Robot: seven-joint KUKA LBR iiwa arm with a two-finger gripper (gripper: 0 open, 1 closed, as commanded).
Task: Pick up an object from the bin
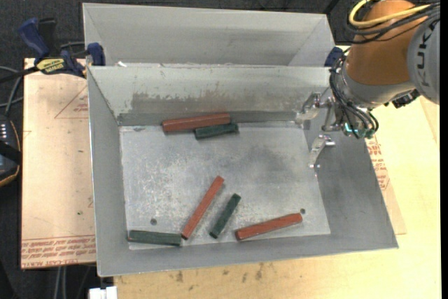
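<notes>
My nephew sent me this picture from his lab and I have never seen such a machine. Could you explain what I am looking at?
A single camera looks down, a little from the side, into a grey metal bin. The orange-covered shape on the right is a robot arm reaching in. At its end hangs its tool, the part that grasps things. It sits near the bin's right side over bare floor, and I see nothing held in it.

Six thin bars lie in the bin. A long red bar and a short dark green bar lie together along the back wall. Nearer the front are a slanted red bar, a slanted dark green bar just right of it, a front-right red bar and a front-left dark green bar.
</notes>
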